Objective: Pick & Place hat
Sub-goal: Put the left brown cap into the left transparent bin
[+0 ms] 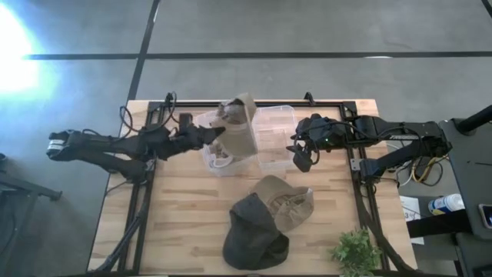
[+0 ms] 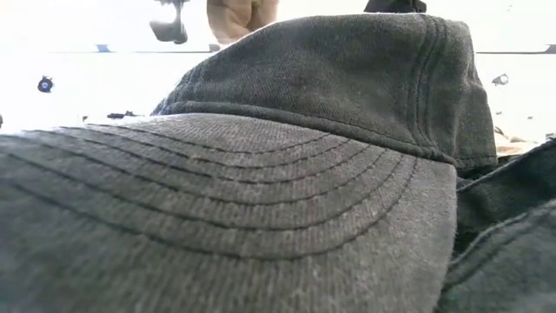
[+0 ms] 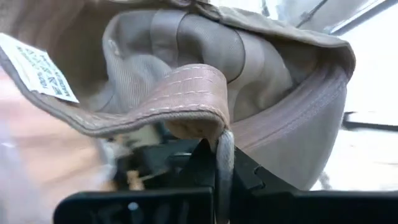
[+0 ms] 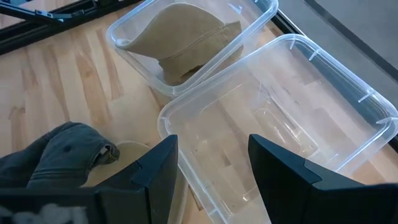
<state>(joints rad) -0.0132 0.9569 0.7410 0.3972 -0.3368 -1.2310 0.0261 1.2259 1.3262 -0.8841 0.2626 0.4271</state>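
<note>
High view: the left gripper is clamped on a tan hat, holding it over the left clear bin. Just right of that bin, the right gripper hovers with fingers apart beside the empty clear bin. Nearer the table's front edge lie a dark hat and another tan hat.

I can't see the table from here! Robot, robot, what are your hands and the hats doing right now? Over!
Left gripper shut on tan hat above left bin. Right gripper open over empty bin. Dark hat and khaki hat waiting on table.
</note>
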